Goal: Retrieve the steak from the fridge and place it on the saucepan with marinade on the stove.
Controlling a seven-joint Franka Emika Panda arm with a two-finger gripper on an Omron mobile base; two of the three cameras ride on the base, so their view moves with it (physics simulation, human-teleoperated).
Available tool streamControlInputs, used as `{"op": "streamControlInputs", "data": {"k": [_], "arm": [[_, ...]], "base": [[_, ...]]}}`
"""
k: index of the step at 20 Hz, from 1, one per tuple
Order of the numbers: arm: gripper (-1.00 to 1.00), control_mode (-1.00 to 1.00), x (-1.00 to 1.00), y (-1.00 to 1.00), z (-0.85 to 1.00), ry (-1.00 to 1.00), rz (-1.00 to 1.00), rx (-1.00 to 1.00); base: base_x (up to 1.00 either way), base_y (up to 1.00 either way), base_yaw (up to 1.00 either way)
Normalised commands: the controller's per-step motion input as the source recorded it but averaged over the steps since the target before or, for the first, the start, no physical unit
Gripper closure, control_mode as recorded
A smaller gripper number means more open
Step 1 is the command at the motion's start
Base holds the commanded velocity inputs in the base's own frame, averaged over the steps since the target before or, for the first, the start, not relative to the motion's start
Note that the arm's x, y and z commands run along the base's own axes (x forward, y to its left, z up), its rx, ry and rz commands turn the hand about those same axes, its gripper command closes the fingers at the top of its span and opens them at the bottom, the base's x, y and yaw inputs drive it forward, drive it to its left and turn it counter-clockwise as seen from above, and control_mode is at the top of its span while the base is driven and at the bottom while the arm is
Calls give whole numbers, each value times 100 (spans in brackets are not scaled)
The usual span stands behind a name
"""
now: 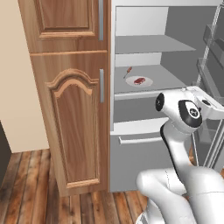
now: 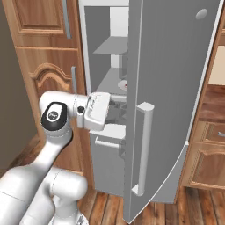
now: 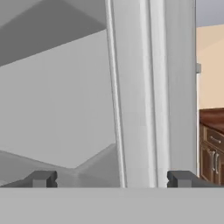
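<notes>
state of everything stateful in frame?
fridge: door open, lower drawer shut
steak: on the white plate, middle shelf, untouched
gripper: open, empty, by the door edge
wooden cabinet: doors shut

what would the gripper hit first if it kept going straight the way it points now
Most likely the edge of the open fridge door, which stands straight ahead between the open gripper tips; how far off is unclear.

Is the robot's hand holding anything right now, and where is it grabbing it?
Nothing is held. The gripper is open, with its fingertips wide apart beside the edge of the fridge door. The steak lies on its plate inside.
</notes>
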Motion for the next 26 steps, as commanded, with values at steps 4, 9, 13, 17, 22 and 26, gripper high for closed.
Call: {"op": "streamControlInputs", "data": {"k": [4, 9, 13, 17, 22, 26], "arm": [[-100, -100, 5, -46, 0, 0, 0, 0], [-100, -100, 0, -53, 0, 0, 0, 0], [-100, -100, 0, -73, 0, 0, 0, 0], [-100, -100, 0, -81, -1, 0, 0, 0], [-100, -100, 0, -73, -4, 0, 0, 0], [-100, -100, 0, -60, -3, 0, 0, 0]], "base": [[0, 0, 0], [0, 0, 0], [0, 0, 0], [0, 0, 0], [0, 0, 0], [0, 0, 0]]}}
